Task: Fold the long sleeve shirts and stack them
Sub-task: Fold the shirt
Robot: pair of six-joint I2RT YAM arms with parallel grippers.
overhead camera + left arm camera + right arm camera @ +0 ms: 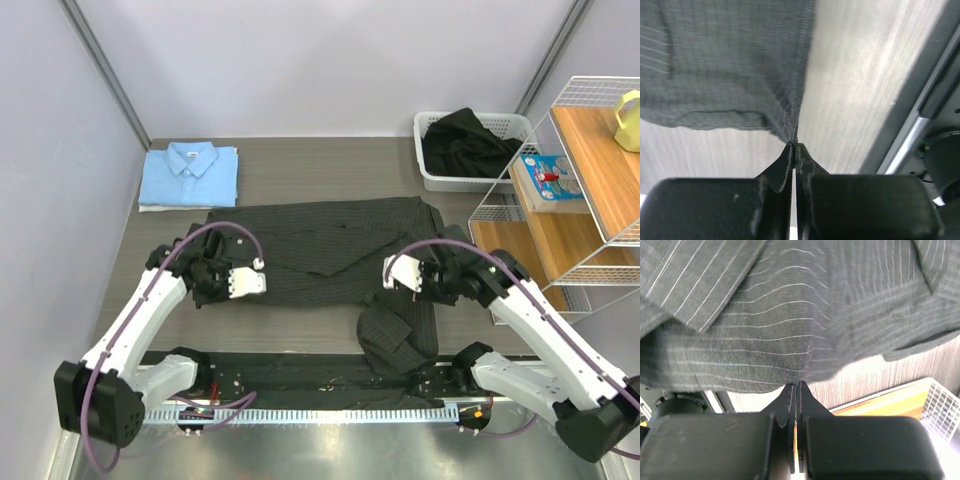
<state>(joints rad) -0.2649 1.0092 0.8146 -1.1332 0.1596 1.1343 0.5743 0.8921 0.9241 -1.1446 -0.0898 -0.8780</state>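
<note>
A black-charcoal pinstriped shirt (330,250) lies spread across the middle of the table, one part (395,335) trailing toward the near edge. My left gripper (210,275) is shut on its left edge; the cloth (730,65) hangs from the pinched fingertips (794,146). My right gripper (425,272) is shut on its right edge, with the striped fabric (765,315) pinched at the fingertips (799,385). A folded light blue shirt (190,175) lies at the back left, collar up.
A white basket (500,125) at the back right holds dark clothing (462,140). A white wire rack with wooden shelves (585,190) stands along the right side, bearing a yellow object (628,120) and a blue packet (550,175). A black rail (320,375) runs along the near edge.
</note>
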